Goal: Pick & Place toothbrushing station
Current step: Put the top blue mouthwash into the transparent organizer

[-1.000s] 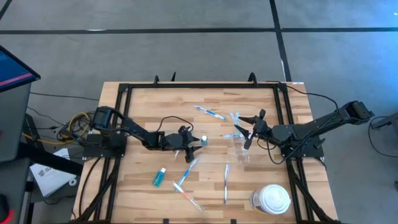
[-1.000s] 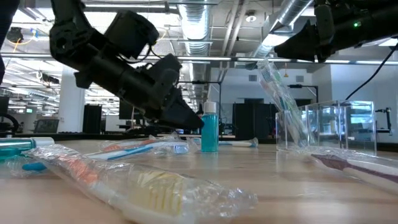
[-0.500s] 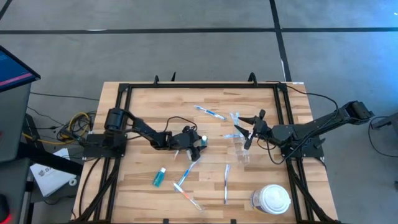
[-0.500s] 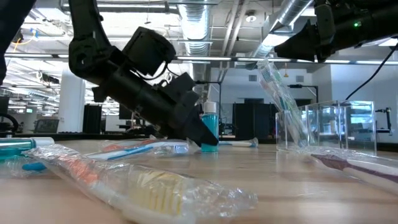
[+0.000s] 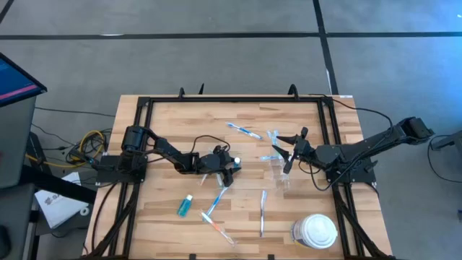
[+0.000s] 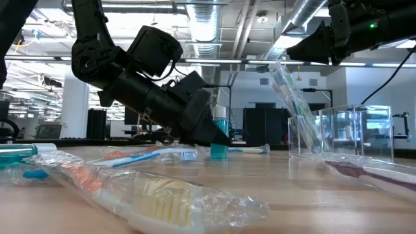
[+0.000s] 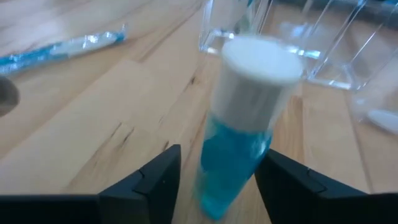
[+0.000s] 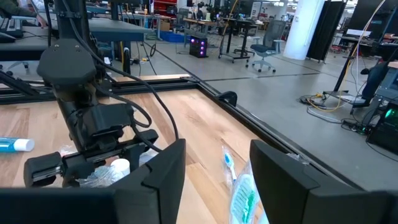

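A teal tube [image 5: 185,206] is seen lying flat on the left part of the table [image 5: 166,123], well apart from both arms. Near mid-table the left gripper [image 5: 229,165] is set low, its fingers spread, with an upright teal tube with a white cap [image 7: 244,127] standing between them; in the left wrist view a gap shows on each side of the tube, so no contact is recorded. The tube is judged light, small and smooth-walled, likely to tip or slide if nudged on one side only. A hold on the mid-body below the cap, with both fingers meeting it together, is advised.

Wrapped toothbrushes [image 5: 214,205] lie scattered in front of and beyond that gripper. These are judged light, thin and stiff, with loose crinkled film that may slip; a hold across the handle is advised.

Further right, a clear plastic cup [image 5: 280,172] stands on the table with one wrapped toothbrush [image 6: 291,104] leaning in it. It is judged light and easily knocked over. The right gripper [image 5: 291,150] hovers just beside and above the cup, fingers parted and nothing held.

A large white lidded container [image 5: 315,232] sits at the near right corner.
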